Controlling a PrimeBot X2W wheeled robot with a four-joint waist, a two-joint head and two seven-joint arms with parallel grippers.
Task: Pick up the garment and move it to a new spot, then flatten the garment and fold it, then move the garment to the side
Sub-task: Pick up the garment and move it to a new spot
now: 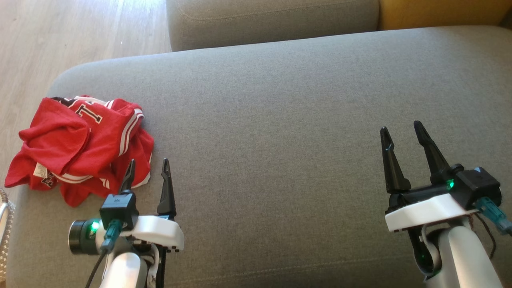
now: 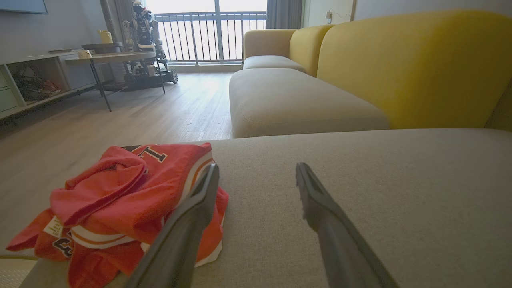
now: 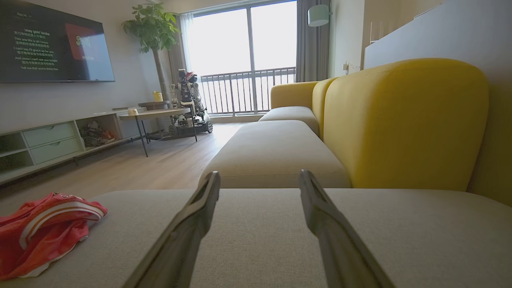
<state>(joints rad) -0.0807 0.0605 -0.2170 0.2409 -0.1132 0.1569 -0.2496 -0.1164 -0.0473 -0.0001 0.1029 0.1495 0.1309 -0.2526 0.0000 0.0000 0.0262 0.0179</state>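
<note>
Item: garment (image 1: pixel 80 144), red jersey with white striped trim and dark numerals, one piece; condition crumpled, bunched in a loose heap, label showing; location the left end of the grey sofa seat (image 1: pixel 280 120), close to its rounded edge, the wooden floor (image 1: pixel 60 36) beyond. Progress, as we judge it: nothing of the task shows as done; the heap is neither lifted, spread nor folded, so the pick-up, the move to a new spot, the flattening, the folding and the final shift aside all remain. Left tool (image 1: pixel 148 162): jaws spread wide, holding nothing; forearm rising from the lower left, fingers pointing away across the seat; it is held well above the seat, just beside the garment's right-hand hem, its outer side overlapping the cloth in the head view; it does not touch the cloth. Right tool (image 1: pixel 401 127): jaws likewise wide, empty; forearm rising from the lower right, fingers leaning slightly leftward over bare cushion, well apart from the garment. We judge the left arm the better placed for the first grasp.
</note>
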